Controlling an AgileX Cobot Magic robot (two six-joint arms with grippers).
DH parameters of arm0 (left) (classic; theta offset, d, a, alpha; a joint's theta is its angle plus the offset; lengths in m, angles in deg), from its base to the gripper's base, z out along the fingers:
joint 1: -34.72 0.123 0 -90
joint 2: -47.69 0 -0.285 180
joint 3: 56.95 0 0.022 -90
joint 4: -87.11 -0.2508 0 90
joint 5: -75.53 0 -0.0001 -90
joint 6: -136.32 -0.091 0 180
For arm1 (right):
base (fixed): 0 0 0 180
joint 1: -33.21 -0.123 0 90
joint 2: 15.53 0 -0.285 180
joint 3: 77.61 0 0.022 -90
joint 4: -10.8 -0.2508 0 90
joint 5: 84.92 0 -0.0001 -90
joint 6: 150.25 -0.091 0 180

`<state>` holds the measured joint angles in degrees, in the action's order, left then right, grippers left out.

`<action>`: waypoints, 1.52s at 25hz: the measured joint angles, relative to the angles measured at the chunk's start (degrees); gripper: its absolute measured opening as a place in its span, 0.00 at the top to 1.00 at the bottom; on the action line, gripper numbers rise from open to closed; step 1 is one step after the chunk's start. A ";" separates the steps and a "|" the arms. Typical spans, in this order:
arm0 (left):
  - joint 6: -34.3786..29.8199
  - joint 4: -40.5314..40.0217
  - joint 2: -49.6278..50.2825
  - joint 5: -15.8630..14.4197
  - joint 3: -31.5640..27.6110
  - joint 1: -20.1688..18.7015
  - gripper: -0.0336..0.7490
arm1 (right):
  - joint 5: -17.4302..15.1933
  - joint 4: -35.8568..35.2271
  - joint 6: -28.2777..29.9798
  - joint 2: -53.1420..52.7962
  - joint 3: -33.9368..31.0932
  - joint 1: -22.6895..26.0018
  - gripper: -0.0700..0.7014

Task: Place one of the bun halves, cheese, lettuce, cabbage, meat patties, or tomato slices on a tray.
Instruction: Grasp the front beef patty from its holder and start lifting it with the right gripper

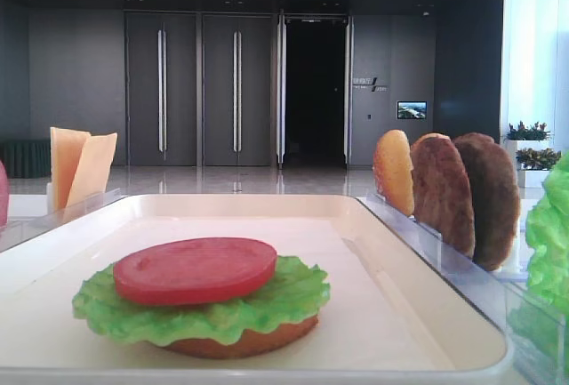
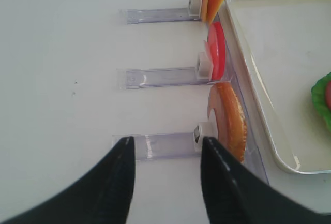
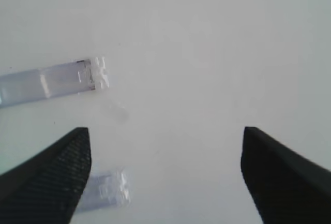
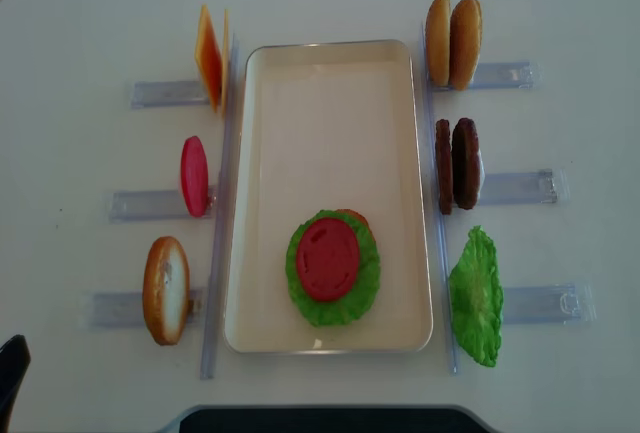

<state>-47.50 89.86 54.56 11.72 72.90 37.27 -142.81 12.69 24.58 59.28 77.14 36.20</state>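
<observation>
The cream tray (image 4: 300, 113) holds a stack: a tomato slice (image 4: 327, 258) on lettuce (image 4: 365, 288) on a bun half (image 1: 240, 342). Left of the tray stand cheese (image 4: 210, 58), a tomato slice (image 4: 194, 175) and a bun half (image 4: 166, 290). On its right stand two bun halves (image 4: 452, 41), two meat patties (image 4: 457, 163) and lettuce (image 4: 476, 298). Cabbage is out of view. My left gripper (image 2: 166, 140) is open and empty, high above the table. My right gripper (image 3: 165, 130) is open over bare table, holding nothing.
Clear plastic racks (image 4: 150, 203) stick out from both long sides of the tray. Two rack ends (image 3: 51, 81) lie left of the right gripper. A dark edge (image 4: 320, 418) runs along the table's near side.
</observation>
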 joint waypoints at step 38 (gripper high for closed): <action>0.00 0.00 0.00 0.00 0.00 0.00 0.54 | -0.28 -0.85 -10.71 18.58 16.05 -30.81 0.15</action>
<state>-47.50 89.86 54.56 11.72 72.90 37.27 -143.09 11.83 13.87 77.87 93.20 5.39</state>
